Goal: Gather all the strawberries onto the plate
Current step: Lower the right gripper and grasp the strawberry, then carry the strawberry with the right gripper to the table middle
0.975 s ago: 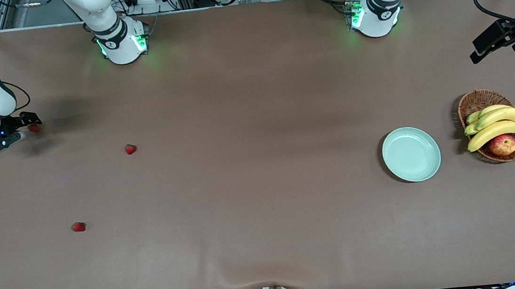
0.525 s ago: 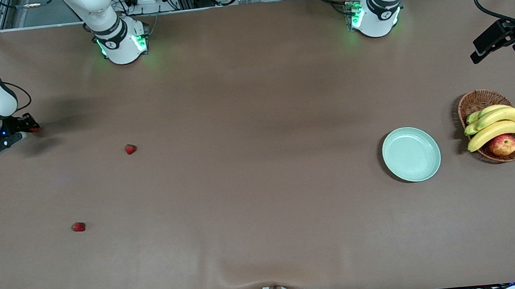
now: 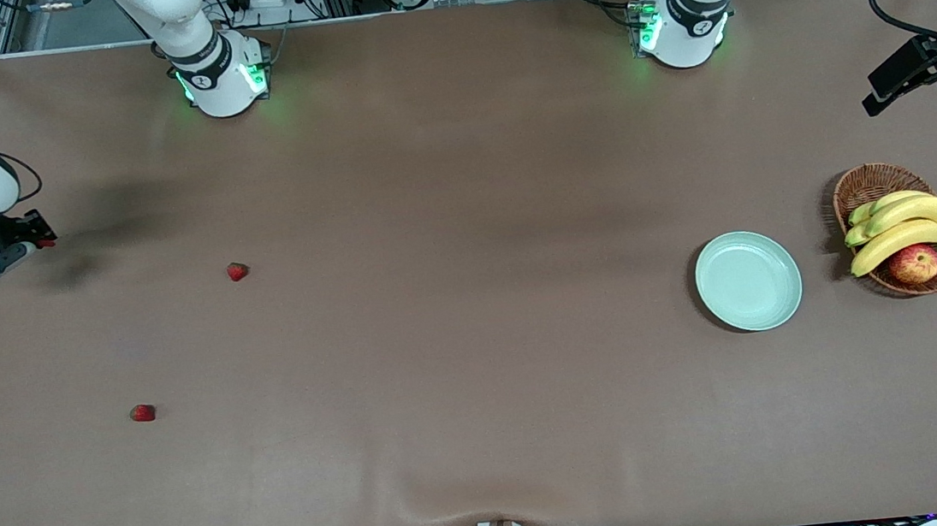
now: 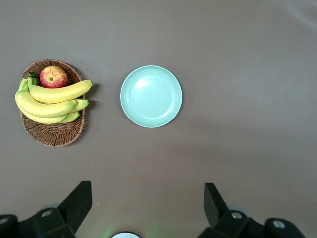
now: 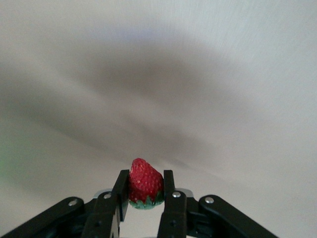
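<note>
My right gripper (image 3: 45, 237) is shut on a strawberry (image 5: 145, 182), held up over the right arm's end of the table; the berry (image 3: 47, 243) shows as a red speck at the fingertips in the front view. Two more strawberries lie on the table: one (image 3: 237, 271) toward the middle, another (image 3: 142, 413) nearer the front camera. The pale mint-green plate (image 3: 748, 280) is empty, toward the left arm's end; it also shows in the left wrist view (image 4: 151, 96). My left gripper (image 4: 147, 198) is open and empty, high over that end, seen at the frame edge (image 3: 902, 82).
A brown wicker basket (image 3: 865, 186) with bananas (image 3: 903, 225) and a red-yellow apple (image 3: 915, 263) stands beside the plate, closer to the left arm's end. The cloth buckles at the front edge (image 3: 450, 514).
My right gripper has risen and drawn toward the right arm's end of the table with the strawberry in it. The left arm has barely moved.
</note>
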### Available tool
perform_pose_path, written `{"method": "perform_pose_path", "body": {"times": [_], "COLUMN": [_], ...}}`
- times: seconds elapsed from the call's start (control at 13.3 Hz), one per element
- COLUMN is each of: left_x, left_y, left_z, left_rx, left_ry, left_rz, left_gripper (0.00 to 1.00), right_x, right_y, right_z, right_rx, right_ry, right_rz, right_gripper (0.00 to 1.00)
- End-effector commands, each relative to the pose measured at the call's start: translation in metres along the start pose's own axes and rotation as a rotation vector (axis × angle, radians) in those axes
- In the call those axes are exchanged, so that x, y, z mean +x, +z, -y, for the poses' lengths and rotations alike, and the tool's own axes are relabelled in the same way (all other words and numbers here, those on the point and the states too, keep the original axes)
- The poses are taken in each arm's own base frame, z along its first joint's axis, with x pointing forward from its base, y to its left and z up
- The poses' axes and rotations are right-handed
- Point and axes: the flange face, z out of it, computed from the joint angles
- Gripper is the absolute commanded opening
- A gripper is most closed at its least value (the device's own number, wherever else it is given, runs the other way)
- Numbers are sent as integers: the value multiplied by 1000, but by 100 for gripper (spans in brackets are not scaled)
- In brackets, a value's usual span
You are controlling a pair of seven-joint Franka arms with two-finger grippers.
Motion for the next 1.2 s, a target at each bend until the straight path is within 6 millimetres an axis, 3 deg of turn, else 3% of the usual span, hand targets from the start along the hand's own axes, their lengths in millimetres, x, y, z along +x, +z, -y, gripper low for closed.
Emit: {"method": "perform_pose_path", "body": {"times": [0.0, 0.15, 0.3, 0.45, 0.67, 0.82, 1.12], "left_x": [2, 2, 2, 2, 4, 4, 4], "left_y": [-2, -2, -1, -1, 0, 1, 1], "left_z": [2, 2, 2, 2, 2, 2, 2], "left_rx": [-12, -12, -11, -11, -11, -11, -11], "left_ry": [16, 16, 16, 16, 16, 16, 16], "left_rz": [2, 2, 3, 2, 2, 3, 3], "left_gripper": [100, 100, 100, 100, 100, 100, 100], "right_x": [37, 73, 108, 160, 237, 283, 358], "right_y": [-66, -107, -133, -166, -204, -212, -220], "right_z": [0, 2, 11, 35, 83, 116, 215], "right_rx": [-2, -21, -43, -82, -134, -130, -113], "right_ry": [-81, -108, -137, -186, -187, -159, -83], "right_rz": [-42, -87, -149, -189, -231, -251, -268], "right_gripper": [0, 0, 0, 0, 0, 0, 0]}}
